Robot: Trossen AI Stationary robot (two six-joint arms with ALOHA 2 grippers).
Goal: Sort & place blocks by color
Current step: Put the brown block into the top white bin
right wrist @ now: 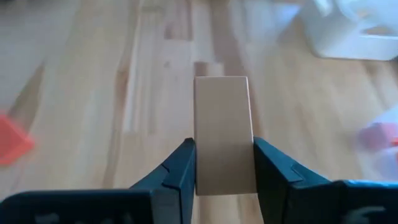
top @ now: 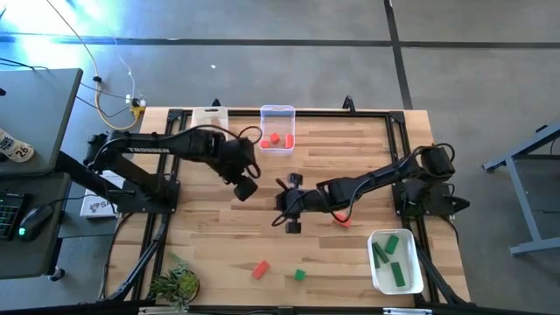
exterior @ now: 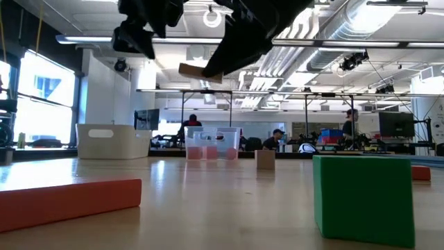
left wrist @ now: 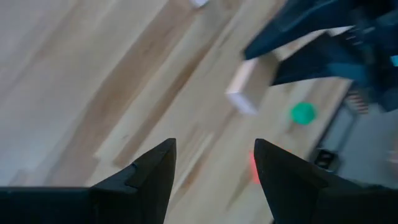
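Wood block (right wrist: 222,134), clamped between right jaws

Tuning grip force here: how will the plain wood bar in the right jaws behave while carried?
The plain wood bar, clamped in the right gripper, looks stiff: no bending shows. Flat faces should resist slipping. Much of it sticks out beyond the jaws, so it might pivot if bumped.

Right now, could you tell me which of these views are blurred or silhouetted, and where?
Left wrist view: smeared, the plain wood block streaked. Right wrist view: that block is crisp between the right gripper, the background soft. Low view: both arms are dark silhouettes against bright ceiling lights; the green cube is sharp.
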